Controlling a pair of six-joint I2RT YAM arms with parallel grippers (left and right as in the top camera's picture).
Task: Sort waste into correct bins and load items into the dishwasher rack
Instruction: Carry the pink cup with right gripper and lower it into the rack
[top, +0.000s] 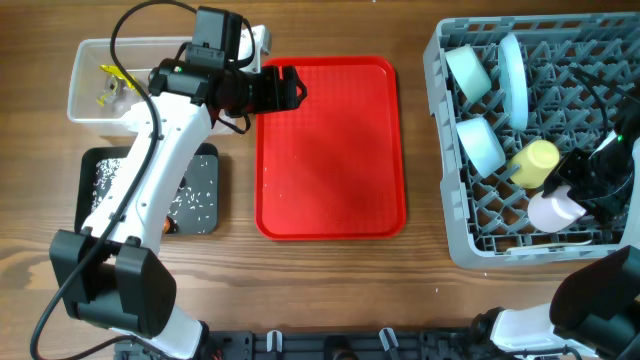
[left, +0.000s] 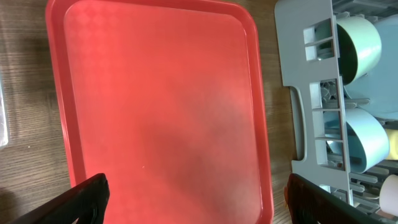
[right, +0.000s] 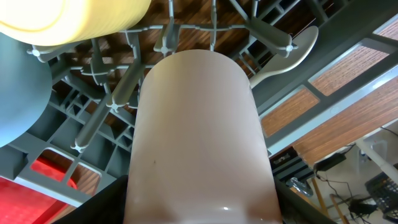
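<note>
While our left gripper (top: 288, 88) hung wide open, empty, over the red tray (top: 330, 190), our right gripper (top: 575, 198) clasped the pink cup (top: 553, 210) — inside the dishwasher rack (top: 438, 150).

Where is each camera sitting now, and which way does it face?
Overhead: above the table, looking straight down; left arm and right arm show.
Left wrist: above the red tray, looking down; open left gripper at the bottom edge.
Right wrist: inside the dishwasher rack, looking along the pink cup in the right gripper.
Shared: all three show the rack.
</note>
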